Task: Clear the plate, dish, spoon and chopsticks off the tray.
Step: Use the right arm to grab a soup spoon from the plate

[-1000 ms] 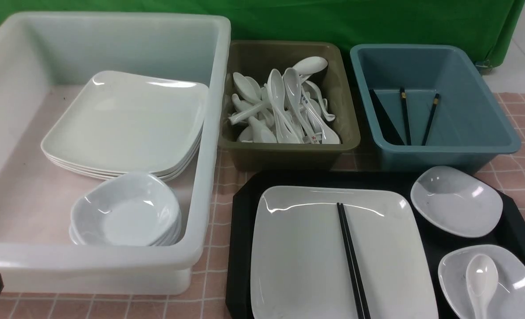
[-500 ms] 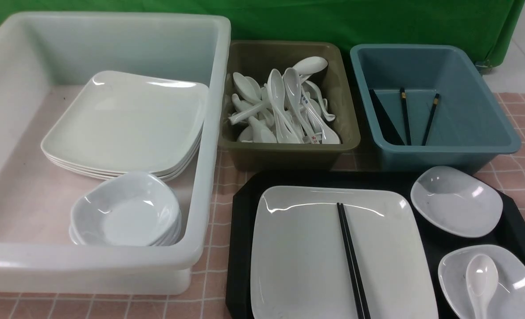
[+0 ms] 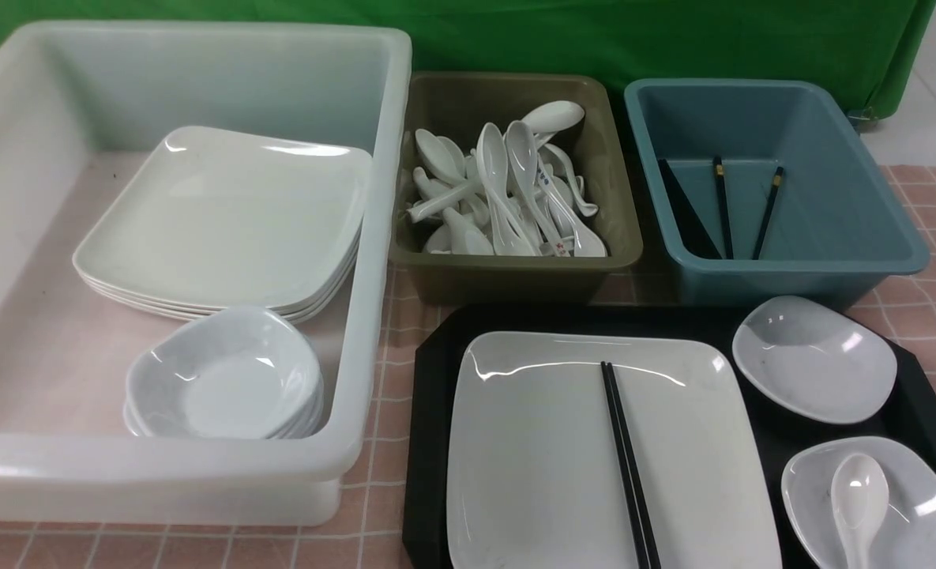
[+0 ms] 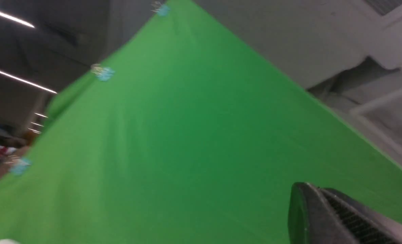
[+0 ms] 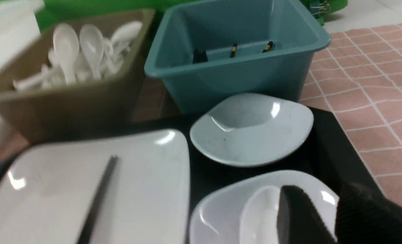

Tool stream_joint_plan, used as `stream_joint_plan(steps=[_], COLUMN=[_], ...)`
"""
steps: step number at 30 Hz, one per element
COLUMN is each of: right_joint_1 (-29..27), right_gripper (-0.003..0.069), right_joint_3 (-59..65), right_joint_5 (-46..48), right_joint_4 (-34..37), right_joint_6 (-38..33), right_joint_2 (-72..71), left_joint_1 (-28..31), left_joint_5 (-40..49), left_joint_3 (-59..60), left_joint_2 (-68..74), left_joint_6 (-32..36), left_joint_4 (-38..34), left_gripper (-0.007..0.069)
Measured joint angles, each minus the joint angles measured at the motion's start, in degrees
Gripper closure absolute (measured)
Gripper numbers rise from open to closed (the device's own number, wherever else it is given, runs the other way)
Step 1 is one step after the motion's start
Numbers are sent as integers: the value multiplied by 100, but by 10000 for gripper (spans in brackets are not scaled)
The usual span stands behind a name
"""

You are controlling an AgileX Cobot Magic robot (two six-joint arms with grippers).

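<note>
The black tray lies at the front right. The large white plate sits on it, and the black chopsticks lie across the plate. One small dish sits at the tray's far right. A nearer dish holds the white spoon. Neither gripper shows in the front view. My right gripper hovers part open on the near side of the near dish and spoon, holding nothing. My left gripper looks shut and empty, facing the green backdrop.
A big white tub at the left holds stacked plates and small dishes. An olive tub behind the tray holds several spoons. A blue tub holds black chopsticks. A pink checked cloth covers the table.
A black part of the left gripper at the front view's lower left corner has left the frame. The dishes and tray have not moved.
</note>
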Motion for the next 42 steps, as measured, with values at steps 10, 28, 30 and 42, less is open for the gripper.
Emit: stream_joint_plan(steps=[10,28,30,42], right_joint_1=[6,901,901,901], right_gripper=[419,625,629,265], right_joint_3=[0,-4599,-4808,-5079], right_joint_5=[-1217,5244,5469,5195], right_joint_4=[67,-1120,-1215,-1025], right_joint_6=[1680,516,419,279], right_joint_2=[0,4359,4916,7697], left_joint_1=[0,-598,-1029,-4161], left_joint_5=[4801,7518,7555,8610], left_joint_3=[-3432,-5023,-5218,-6820], left_joint_2=[1997,6366,6571,8304], left_joint_6=[248,3090,3060,1644], left_joint_4=[965,-744,-684,847], left_gripper=[603,631,634,636])
